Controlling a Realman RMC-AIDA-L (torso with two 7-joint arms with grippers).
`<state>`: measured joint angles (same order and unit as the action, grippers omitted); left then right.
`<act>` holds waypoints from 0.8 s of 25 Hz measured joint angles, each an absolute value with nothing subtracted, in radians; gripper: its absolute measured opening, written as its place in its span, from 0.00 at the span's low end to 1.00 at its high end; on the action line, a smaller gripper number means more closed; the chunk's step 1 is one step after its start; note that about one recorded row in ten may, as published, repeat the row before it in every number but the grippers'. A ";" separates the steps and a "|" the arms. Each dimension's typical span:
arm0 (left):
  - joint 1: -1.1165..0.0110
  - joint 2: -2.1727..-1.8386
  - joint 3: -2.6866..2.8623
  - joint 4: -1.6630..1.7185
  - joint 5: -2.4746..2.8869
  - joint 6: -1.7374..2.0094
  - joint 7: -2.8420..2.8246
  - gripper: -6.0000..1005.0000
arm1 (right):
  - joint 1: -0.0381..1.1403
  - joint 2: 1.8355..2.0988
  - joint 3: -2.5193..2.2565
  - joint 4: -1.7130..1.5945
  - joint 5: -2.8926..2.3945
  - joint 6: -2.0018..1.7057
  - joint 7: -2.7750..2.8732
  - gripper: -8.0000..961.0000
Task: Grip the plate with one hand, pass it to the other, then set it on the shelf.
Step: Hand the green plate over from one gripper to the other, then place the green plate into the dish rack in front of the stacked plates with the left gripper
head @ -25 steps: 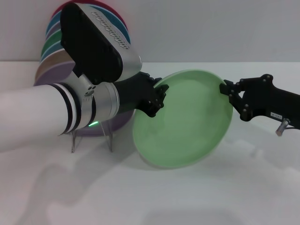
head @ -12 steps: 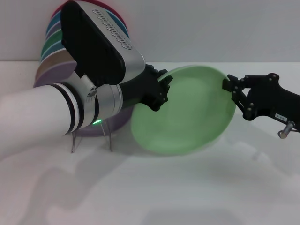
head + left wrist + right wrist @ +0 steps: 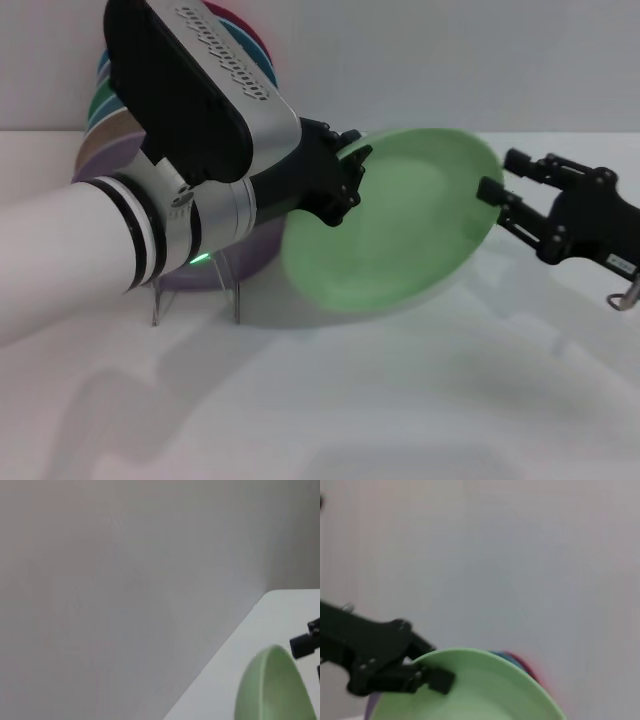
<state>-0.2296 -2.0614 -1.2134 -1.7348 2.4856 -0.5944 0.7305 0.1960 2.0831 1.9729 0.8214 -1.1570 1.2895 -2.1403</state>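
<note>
One pale green plate [image 3: 385, 225] hangs tilted in the air above the white table [image 3: 400, 400], between the two arms. The left gripper [image 3: 345, 180] is clamped on the plate's left rim, its black fingers [image 3: 340, 205] pinching the edge, one on either face. The right gripper [image 3: 505, 190] sits at the plate's opposite rim with its two fingers spread apart; the lower finger is just beside the edge, and the upper one stands clear of it, so only the left one holds the plate.

In the right wrist view the same plate [image 3: 470, 690] fills the lower part of the picture, with the left gripper [image 3: 427, 672] biting its rim, one finger [image 3: 437, 679] lying across the inner face. In the left wrist view a sliver of the plate [image 3: 272, 687] shows edge-on, with a bit of the right gripper [image 3: 305, 642] just past it over the table.

Behind the left arm stands one stack of upright coloured plates [image 3: 115, 100]. About seven rims can be counted there: red at the back, then blue, purple, green, light blue, tan and lilac. The arm hides much of them, so the count is not sure. They rest in one clear stand [image 3: 195, 295], whose two thin see-through legs show on the table below the left arm's wrist. The pale green plate is near the stand, to its right, and not touching it.
</note>
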 joint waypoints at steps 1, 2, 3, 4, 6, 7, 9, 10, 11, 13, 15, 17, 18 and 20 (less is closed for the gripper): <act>-0.227 -2.061 -1.213 -1.739 2.485 -0.593 0.736 0.09 | 0.188 2.084 1.979 0.817 -1.139 1.298 -2.140 0.30; -0.226 -2.062 -1.213 -1.742 2.485 -0.592 0.738 0.09 | 0.180 2.084 1.986 0.812 -1.121 1.307 -2.140 0.33; -0.222 -2.061 -1.212 -1.751 2.485 -0.581 0.743 0.09 | 0.160 2.085 2.009 0.794 -1.081 1.329 -2.138 0.38; -0.222 -2.061 -1.212 -1.751 2.485 -0.581 0.743 0.09 | 0.160 2.085 2.009 0.794 -1.081 1.329 -2.138 0.43; -0.205 -2.060 -1.198 -1.759 2.485 -0.536 0.774 0.09 | 0.137 2.088 2.048 0.753 -1.020 1.357 -2.138 0.52; -0.197 -2.060 -1.192 -1.761 2.485 -0.517 0.787 0.09 | 0.129 2.088 2.072 0.720 -0.982 1.376 -2.142 0.57; -0.174 -2.060 -1.165 -1.765 2.485 -0.429 0.842 0.09 | 0.123 2.088 2.127 0.641 -0.920 1.412 -2.153 0.59; -0.162 -2.060 -1.147 -1.767 2.485 -0.371 0.872 0.09 | 0.123 2.088 2.158 0.605 -0.901 1.432 -2.158 0.61; -0.146 -2.059 -1.115 -1.768 2.485 -0.280 0.914 0.09 | 0.122 2.088 2.210 0.559 -0.892 1.461 -2.165 0.61; -0.129 -2.053 -1.067 -1.764 2.486 -0.153 0.966 0.09 | 0.120 2.088 2.241 0.532 -0.893 1.476 -2.182 0.61; -0.120 -2.045 -1.028 -1.761 2.490 -0.076 0.992 0.09 | 0.119 2.088 2.244 0.521 -0.894 1.478 -2.195 0.61; -0.113 -2.020 -0.944 -1.741 2.519 0.076 1.026 0.09 | 0.119 2.089 2.241 0.497 -0.894 1.481 -2.238 0.61; -0.112 -1.990 -0.853 -1.701 2.588 0.273 1.038 0.09 | 0.119 2.089 2.237 0.478 -0.893 1.482 -2.275 0.61; -0.112 -1.981 -0.827 -1.686 2.611 0.330 1.035 0.09 | 0.120 2.089 2.236 0.470 -0.892 1.483 -2.290 0.61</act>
<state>-0.1125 -1.9813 -0.8271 -1.6860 2.6110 0.3295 1.0350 0.1200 2.0888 2.2357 0.4704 -0.8922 1.4826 -2.2895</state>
